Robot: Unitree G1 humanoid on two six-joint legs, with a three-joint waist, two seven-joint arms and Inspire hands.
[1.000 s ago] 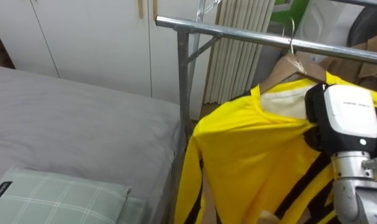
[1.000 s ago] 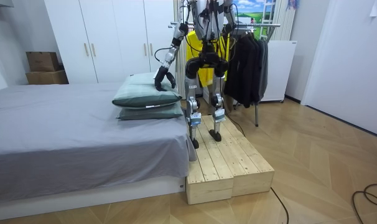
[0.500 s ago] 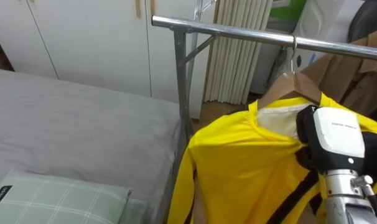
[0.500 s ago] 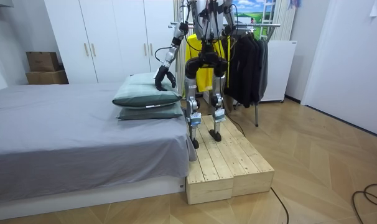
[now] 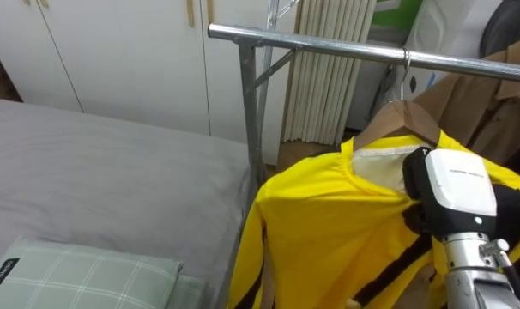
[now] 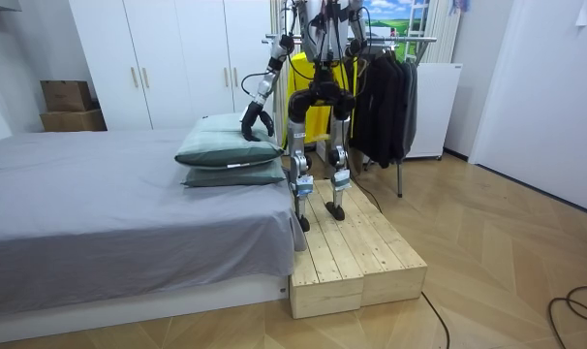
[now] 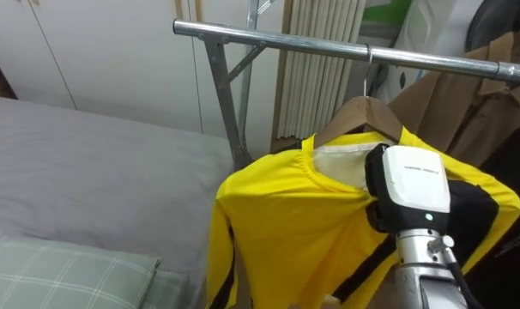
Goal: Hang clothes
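The yellow shirt point(image 5: 329, 223) hangs on a wooden hanger point(image 5: 408, 118) from the metal rail point(image 5: 329, 45), on the right. The right hand point(image 5: 453, 182) is against the shirt, and I cannot tell its grip. The left hand point(image 6: 254, 118) hangs over the pillow point(image 6: 226, 152), open.

Since 1.0 s ago: the hook of the wooden hanger point(image 5: 390, 120) has dropped from above the rail point(image 5: 329, 47) to rest on it. Yellow shirt point(image 5: 329, 223) has sagged slightly toward 7 o'clock. Right arm point(image 5: 453, 178) has shifted toward 7 o'clock across the collar

Home bedroom, grey bed point(image 6: 109, 208), pillows point(image 6: 231, 153), white wardrobe point(image 6: 158, 58), clothes rail point(image 5: 346, 50)
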